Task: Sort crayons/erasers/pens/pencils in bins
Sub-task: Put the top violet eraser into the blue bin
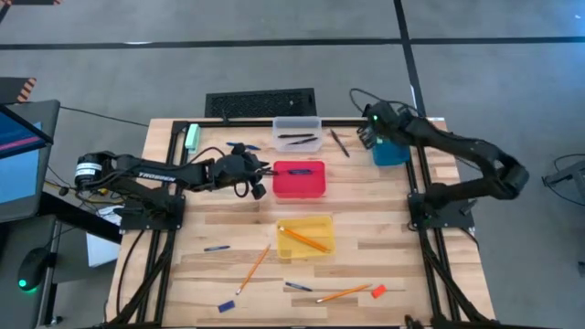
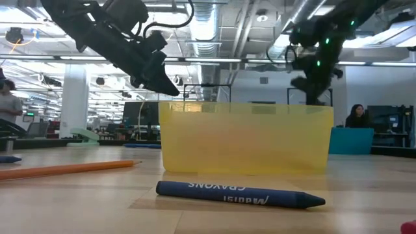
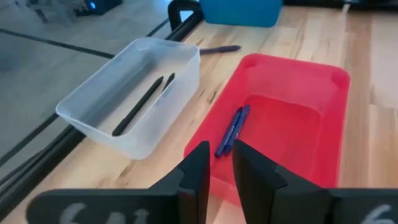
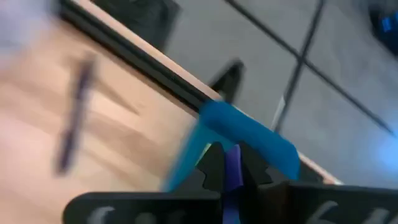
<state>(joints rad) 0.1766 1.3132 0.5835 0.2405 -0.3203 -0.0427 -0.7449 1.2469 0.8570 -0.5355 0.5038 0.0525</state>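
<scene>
Two pens [image 1: 297,139] lay in the clear bin [image 1: 297,122], a pencil [image 1: 303,239] in the yellow bin [image 1: 306,222]. The right end effector [image 4: 231,163] grasped a blue stick over the blue bin [image 1: 391,153]; the left end effector [image 3: 220,163], nearly clenched and empty, hovered beside the red bin [image 3: 323,81]. Several pencils, crayons and an eraser [image 1: 377,291] remained on the desk [image 1: 402,228].

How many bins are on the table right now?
4: the clear bin at the far edge, the red bin just nearer, the yellow bin nearer still, the blue bin far right. None looks hidden.

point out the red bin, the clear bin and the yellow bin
red bin [image 1: 285,187], high view, bare floor near its left end
clear bin [image 3: 96,121], left wrist view, its near side wall
yellow bin [image 2: 246,140], low view, middle of its front wall
</scene>
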